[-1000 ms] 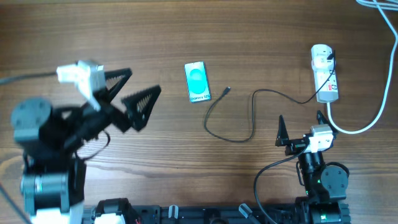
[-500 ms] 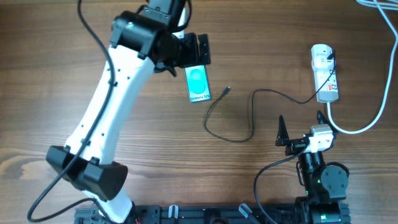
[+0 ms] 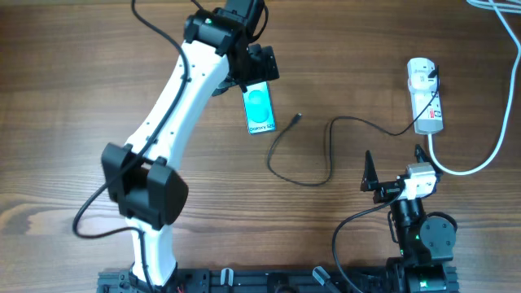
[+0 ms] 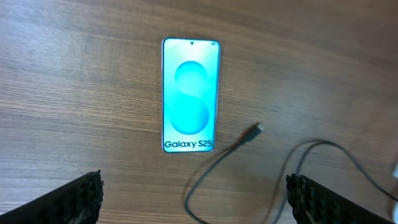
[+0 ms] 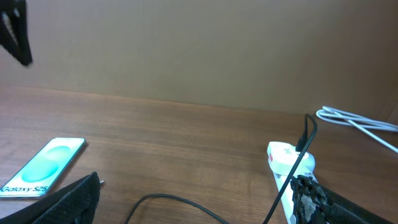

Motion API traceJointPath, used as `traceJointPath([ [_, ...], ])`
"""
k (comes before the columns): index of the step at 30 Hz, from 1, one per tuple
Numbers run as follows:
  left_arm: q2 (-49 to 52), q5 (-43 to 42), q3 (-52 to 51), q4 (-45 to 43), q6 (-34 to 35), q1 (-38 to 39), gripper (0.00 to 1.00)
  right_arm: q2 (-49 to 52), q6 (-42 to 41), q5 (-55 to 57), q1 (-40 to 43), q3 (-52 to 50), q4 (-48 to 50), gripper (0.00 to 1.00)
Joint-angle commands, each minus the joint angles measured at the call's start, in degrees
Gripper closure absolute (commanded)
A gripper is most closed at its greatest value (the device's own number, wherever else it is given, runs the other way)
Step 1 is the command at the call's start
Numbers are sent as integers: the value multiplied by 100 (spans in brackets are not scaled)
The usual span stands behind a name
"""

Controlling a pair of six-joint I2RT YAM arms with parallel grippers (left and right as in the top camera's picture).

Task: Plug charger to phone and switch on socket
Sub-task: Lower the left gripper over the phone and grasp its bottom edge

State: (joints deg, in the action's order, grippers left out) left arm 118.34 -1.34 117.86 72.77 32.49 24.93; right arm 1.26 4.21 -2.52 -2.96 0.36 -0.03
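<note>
Overhead: left arm (image 3: 175, 106) has swung from the table's (image 3: 81, 49) left edge to over the phone (image 3: 259, 108).
The left jaws and right jaws stand apart; the charger's free end lies unplugged beside it.

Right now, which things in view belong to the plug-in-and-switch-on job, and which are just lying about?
Job: phone, charger cable, socket.
Lying about: thick white cord, wooden table.

We saw phone lying separately and charger plugged into the socket, nothing yet plugged into the phone.
The phone (image 3: 259, 108) lay flat, cyan screen up. The thin black charger (image 3: 330, 138) looped from the white socket (image 3: 424, 107), its connector tip (image 3: 296, 119) near the phone, not touching.
</note>
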Motion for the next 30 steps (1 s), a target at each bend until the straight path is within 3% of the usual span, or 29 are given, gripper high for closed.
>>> traceJointPath([
  [1, 774, 105, 37, -83, 155, 68, 0, -35, 31, 55, -20, -7, 15, 0],
  [4, 1224, 214, 37, -195, 516, 140, 0, -33, 31, 55, -20, -7, 15, 0],
  [16, 1631, 109, -328, -1158, 529, 236, 0, -35, 31, 55, -20, -7, 15, 0],
  [20, 1648, 669, -356, -1145, 525, 348, 0, -35, 31, 55, -20, -7, 15, 0],
  [30, 1950, 697, -553, -1246, 525, 319, 0, -35, 31, 55, -20, -7, 15, 0],
])
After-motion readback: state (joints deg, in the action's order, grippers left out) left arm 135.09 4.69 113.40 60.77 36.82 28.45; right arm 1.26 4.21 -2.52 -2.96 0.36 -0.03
